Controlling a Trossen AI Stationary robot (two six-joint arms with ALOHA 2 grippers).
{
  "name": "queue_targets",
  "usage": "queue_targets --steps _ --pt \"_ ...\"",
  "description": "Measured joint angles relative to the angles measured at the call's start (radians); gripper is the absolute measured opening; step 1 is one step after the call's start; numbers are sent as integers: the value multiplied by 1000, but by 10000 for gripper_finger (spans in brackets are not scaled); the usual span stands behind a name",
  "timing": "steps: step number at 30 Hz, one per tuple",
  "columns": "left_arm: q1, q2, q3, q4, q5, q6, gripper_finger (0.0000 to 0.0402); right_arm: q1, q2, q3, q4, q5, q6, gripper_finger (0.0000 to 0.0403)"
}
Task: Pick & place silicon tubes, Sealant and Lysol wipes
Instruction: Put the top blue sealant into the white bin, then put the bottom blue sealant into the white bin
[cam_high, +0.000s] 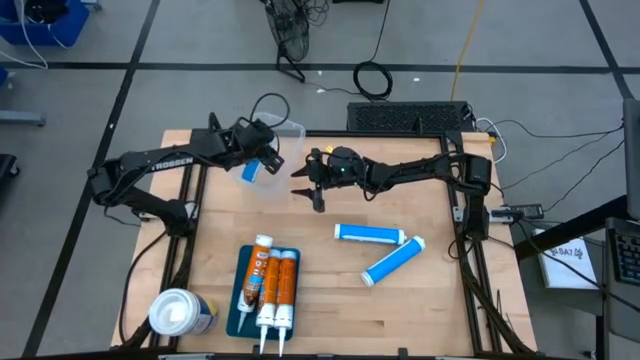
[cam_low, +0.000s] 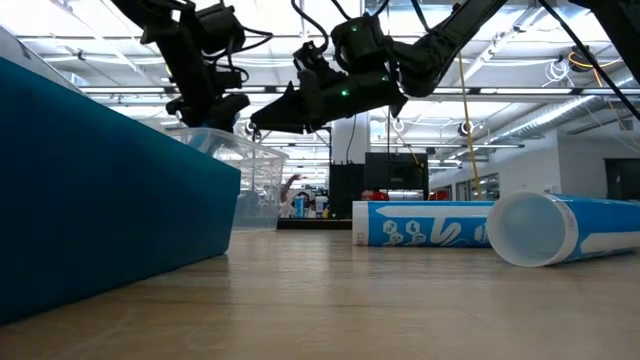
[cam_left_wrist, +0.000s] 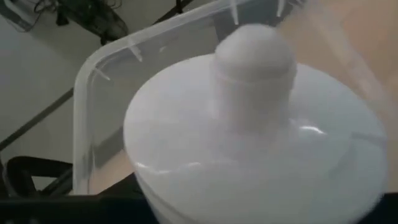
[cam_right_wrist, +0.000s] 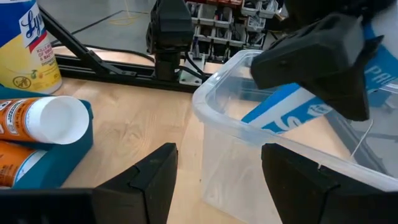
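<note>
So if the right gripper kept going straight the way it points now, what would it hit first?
Most likely the clear plastic bin: the right gripper faces its near wall, its fingers standing apart. Depth is hard to judge.

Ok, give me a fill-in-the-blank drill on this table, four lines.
1. The left pincer holds a blue tube over the clear ____.
2. ____ more blue tubes lie on the table.
3. The orange sealant cartridges lie on a blue ____.
4. The right pincer is open and holds ____.
Missing: bin; two; tray; nothing.
</note>
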Motion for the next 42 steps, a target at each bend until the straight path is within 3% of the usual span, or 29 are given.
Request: queue_targets --steps 5,9,14,18,26,31,38,42 --pt "10 -1 0 4 -3 -35 347 0 0 0 -1 1 -8 215" --pt "19 -1 0 3 -3 -42 391 0 0 0 -3 0 -8 216" --pt "17 -7 0 31 15 17 369 0 0 0 -11 0 -15 213" --pt "7 -22 0 87 95 117 352 0 0 0 -11 0 -16 213" --pt "-50 -88 -1 230 441 380 337 0 -1 0 -12 -1 -25 211" --pt "-83 -146 -35 328 658 476 336 9 -58 1 -114 -7 -50 210" --pt "-109 -272 -259 644 680 460 337 56 -248 -80 -341 -9 -130 205" --pt "-106 -345 -366 733 679 432 336 105 -400 -180 -402 -9 -110 204"
